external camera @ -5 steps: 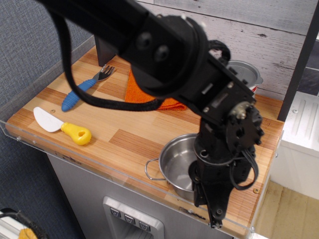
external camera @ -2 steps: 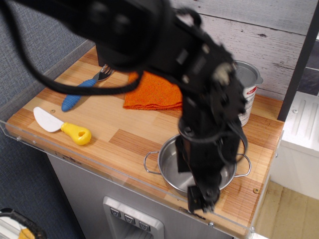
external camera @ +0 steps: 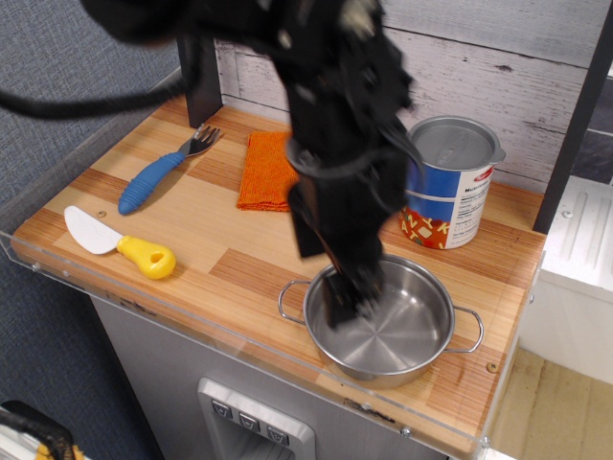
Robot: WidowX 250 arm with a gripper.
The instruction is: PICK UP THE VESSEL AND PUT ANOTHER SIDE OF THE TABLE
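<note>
The stainless steel pot (external camera: pixel 383 321) sits at the near right end of the wooden surface (external camera: pixel 239 259), close to the clear acrylic rim (external camera: pixel 57 254), with one wire loop handle pointing left and the other right. The end effector (external camera: pixel 347 297) reaches down over the pot's left inner wall, its tip blurred and dark against the metal, so I cannot tell whether its jaws are parted, closed on the rim or simply hovering inside the bowl. Just behind the pot stands a blue-and-red labelled tin can (external camera: pixel 450 182), near but apparently not touching it. An orange cloth (external camera: pixel 270 171) lies further back, a blue-handled fork (external camera: pixel 163 171) to its left, and a yellow-handled white knife (external camera: pixel 120 244) at the near left. In my judgement the grasp is not yet settled, and the main risk is a thin, slick rim: a pinch on one wall could let the pot swing or slip on lifting, and it might tip off the near edge. A lift angled backward could also knock the can, and a low carry leftward could sweep the knife or fork.
</note>
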